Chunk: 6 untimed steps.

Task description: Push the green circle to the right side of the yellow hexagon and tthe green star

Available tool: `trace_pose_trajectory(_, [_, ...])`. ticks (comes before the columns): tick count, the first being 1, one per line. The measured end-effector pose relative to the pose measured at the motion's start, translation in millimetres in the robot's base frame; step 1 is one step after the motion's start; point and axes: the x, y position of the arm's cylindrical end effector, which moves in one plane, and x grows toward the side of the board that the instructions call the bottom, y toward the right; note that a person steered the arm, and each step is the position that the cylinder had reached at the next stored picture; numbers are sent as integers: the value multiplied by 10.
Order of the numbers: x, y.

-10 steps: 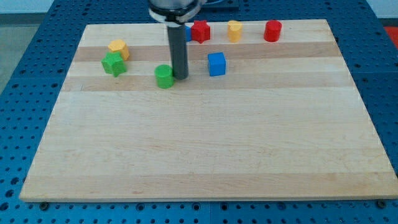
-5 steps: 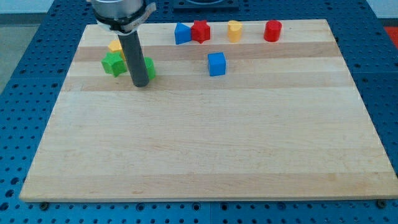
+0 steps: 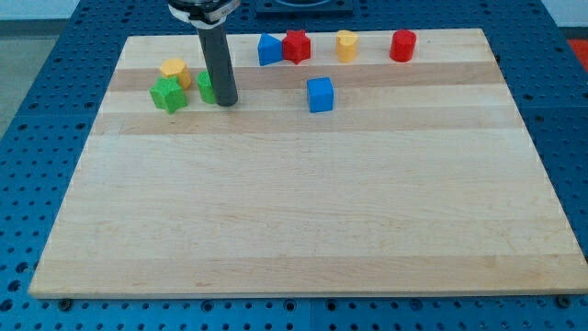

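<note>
One tip [image 3: 227, 102] touching green circle [image 3: 206, 86] | right of green star [image 3: 167, 94], yellow hexagon [image 3: 174, 71] | claw unseen

My tip [image 3: 226, 102] touches the green circle [image 3: 206, 86] on its right; the green star [image 3: 167, 94] and yellow hexagon [image 3: 174, 72] sit just left.

My tip [image 3: 226, 102] rests on the light wooden board [image 3: 294, 211], touching the right side of the green circle block [image 3: 206, 86]. The green star block [image 3: 167, 94] and yellow hexagon block [image 3: 174, 72] lie just left.
</note>
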Motion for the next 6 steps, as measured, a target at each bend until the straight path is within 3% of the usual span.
trace_pose_trajectory(1, [-84, 167])
trace_pose_trajectory(4, [-372, -171])
trace_pose_trajectory(6, [-311, 1227])
